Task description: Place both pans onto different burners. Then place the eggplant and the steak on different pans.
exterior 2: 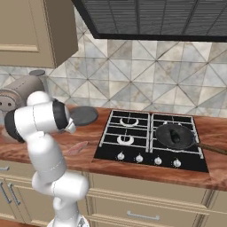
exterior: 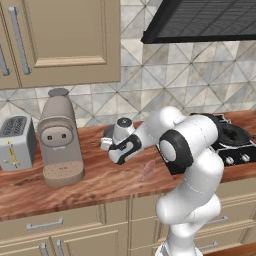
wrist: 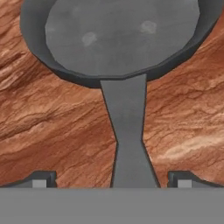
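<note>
White arm [exterior: 187, 150] bent low and forward, fingers [wrist: 43, 178] spread wide apart.

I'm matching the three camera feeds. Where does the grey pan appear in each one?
Left base view: hidden behind the arm.
Right base view: grey pan left of centre, on the wooden counter, partly behind the arm.
Hand view: grey pan at top, handle running down the middle.
Shared landmark: the wooden counter.

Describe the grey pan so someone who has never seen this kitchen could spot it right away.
Start at the black cooktop and look to its left along the wooden counter, toward the coffee machine. The grey pan sits there on the bare wood, its short thick handle between the fingers of the open hand. Unlike the darker pan on a burner holding the eggplant, it is matte grey and empty.
</note>
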You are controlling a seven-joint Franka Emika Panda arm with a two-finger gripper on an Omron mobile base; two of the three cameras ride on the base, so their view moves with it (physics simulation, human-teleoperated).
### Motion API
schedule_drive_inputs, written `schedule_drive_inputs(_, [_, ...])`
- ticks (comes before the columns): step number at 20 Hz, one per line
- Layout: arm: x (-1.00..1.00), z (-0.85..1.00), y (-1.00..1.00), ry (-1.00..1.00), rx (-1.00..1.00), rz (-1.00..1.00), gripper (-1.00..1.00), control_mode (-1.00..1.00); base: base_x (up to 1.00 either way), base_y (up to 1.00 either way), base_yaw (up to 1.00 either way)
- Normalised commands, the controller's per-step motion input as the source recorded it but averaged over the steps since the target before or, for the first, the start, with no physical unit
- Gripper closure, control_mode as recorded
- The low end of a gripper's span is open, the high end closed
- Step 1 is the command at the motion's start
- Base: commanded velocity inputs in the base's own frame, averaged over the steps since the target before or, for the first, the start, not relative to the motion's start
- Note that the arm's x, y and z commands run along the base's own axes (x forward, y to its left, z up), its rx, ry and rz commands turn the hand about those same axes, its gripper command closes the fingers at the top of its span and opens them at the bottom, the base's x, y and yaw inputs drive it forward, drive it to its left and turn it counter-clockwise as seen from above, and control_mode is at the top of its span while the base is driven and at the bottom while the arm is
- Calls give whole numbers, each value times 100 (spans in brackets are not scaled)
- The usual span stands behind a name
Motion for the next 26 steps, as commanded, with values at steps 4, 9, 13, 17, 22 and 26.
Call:
schedule_drive_inputs(4, [14, -20, 2, 4, 2, -7, 100, -100, 0, 0, 0])
schedule_drive_inputs(9, [2, -4, 0, 1, 3, -4, 100, -100, 0, 0, 0])
schedule_drive_inputs(13, [-17, 19, -1, 0, 0, -3, 100, -100, 0, 0, 0])
schedule_drive_inputs(17, [-47, 36, -20, -5, 0, -3, 100, -100, 0, 0, 0])
schedule_drive_inputs(22, [-68, 54, -49, -7, 0, -3, 100, -100, 0, 0, 0])
schedule_drive_inputs(26, [-69, 72, -58, -2, 0, -1, 100, -100, 0, 0, 0])
